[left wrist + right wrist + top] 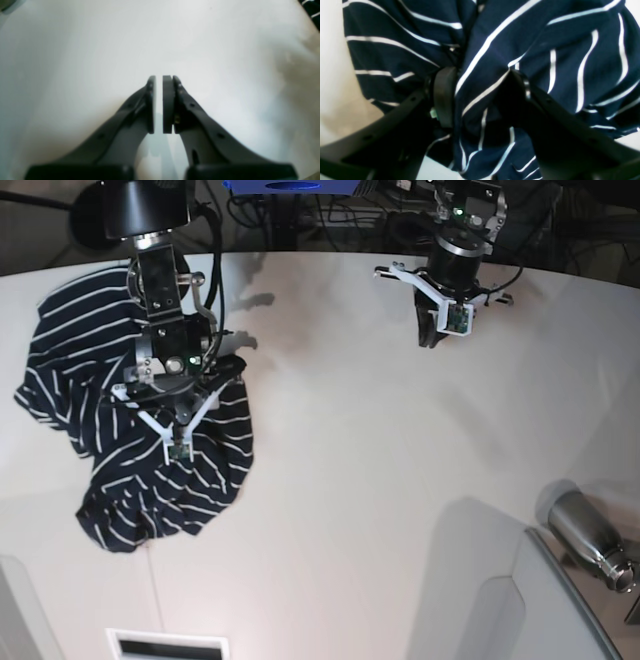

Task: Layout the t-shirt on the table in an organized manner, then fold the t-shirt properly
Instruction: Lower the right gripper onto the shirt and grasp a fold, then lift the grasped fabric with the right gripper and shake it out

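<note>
The t-shirt (180,480), dark navy with thin white stripes, lies crumpled in a heap on the left side of the white table (350,480). In the right wrist view my right gripper (480,96) is pressed down into the t-shirt (570,50). Its jaws stand open, one on each side of a raised fold of cloth. My left gripper (430,338) hangs over bare table near the far edge, well away from the shirt. In the left wrist view the left gripper (159,80) is shut with nothing between its pads. A corner of the t-shirt (312,7) shows at the top right.
A metal bottle (590,540) lies at the lower right beside a grey panel (520,610). A white slotted piece (165,645) sits at the near edge. Dark equipment and cables (330,200) stand behind the curved far edge.
</note>
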{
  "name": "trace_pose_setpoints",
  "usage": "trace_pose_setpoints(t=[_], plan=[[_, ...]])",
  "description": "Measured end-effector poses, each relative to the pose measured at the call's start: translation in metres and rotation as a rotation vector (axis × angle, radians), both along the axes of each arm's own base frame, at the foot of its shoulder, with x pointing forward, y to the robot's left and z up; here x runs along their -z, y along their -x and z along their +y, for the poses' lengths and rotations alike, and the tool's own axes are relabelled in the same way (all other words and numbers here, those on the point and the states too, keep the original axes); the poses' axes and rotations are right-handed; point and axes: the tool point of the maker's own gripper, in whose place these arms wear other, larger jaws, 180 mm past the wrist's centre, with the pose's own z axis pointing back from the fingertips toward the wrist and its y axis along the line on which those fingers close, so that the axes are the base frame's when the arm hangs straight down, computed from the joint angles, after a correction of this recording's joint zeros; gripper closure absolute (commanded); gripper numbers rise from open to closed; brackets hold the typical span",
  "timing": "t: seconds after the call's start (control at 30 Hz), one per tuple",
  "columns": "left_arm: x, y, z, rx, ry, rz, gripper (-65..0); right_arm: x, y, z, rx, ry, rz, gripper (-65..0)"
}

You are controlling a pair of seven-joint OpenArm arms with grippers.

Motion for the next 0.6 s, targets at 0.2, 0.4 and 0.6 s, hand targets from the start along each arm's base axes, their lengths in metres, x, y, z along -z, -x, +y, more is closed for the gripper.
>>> trace_pose_setpoints(t=[0.2,0.4,0.6], plan=[[0.000,0.000,-0.001,0.000,0.003,0.001,-4.8,-0.008,0.002,-0.001,0.005,-0.004,-0.025,-17.3],[0.000,0.000,-0.002,0.003,0.006,-0.003,-4.6,-0.008,0.010,-0.005,0.016,-0.004,-0.021,-0.9],[0.000,0.000,-0.003,0.004,0.006,-0.003,0.0,-0.061,0.006,0.000,0.015,-0.017,-0.170,-0.9]])
